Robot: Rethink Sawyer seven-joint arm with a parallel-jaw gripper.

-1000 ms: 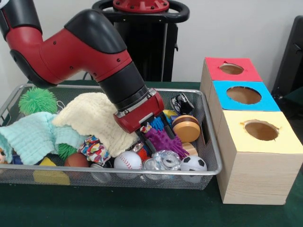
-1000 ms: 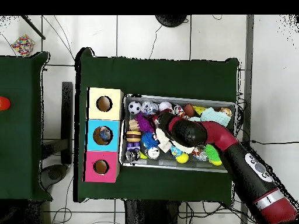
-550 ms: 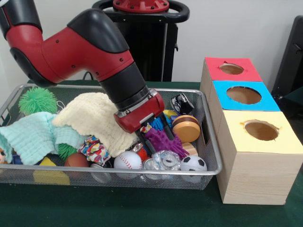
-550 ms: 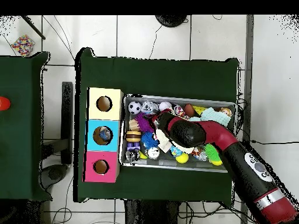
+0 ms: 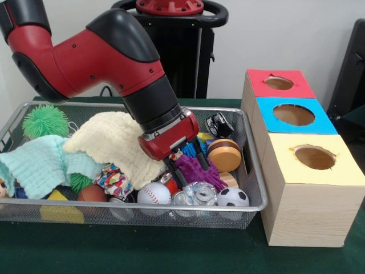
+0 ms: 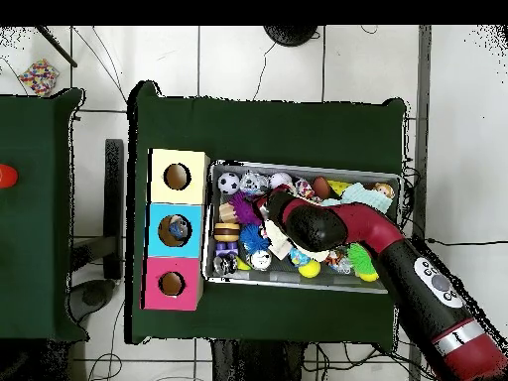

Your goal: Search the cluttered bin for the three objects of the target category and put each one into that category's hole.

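My gripper (image 5: 185,159) is down in the wire bin (image 5: 255,171), right of the middle. It stands open with its black fingers (image 5: 200,150) astride the upper end of a purple spiky toy (image 5: 198,172), which still lies among the clutter. A blue spiky toy (image 5: 189,148) sits just behind it. From above, the gripper (image 6: 261,211) is beside the purple toy (image 6: 244,210), at the bin's end nearest the boxes. The red box (image 5: 279,83), blue box (image 5: 293,115) and yellow box (image 5: 314,157) each have a round hole. Something lies inside the blue box's hole (image 6: 178,229).
A cream cloth (image 5: 114,142) and a mint cloth (image 5: 40,162) cover the bin's left half, under the arm. Around the gripper lie a baseball (image 5: 153,193), a soccer ball (image 5: 232,197), clear balls (image 5: 197,193), a wooden yo-yo (image 5: 224,155) and a green spiky ball (image 5: 45,120).
The arm's upper part has shifted slightly up and right. The gripper has stayed at the purple spiky toy, and the toy has not visibly moved.
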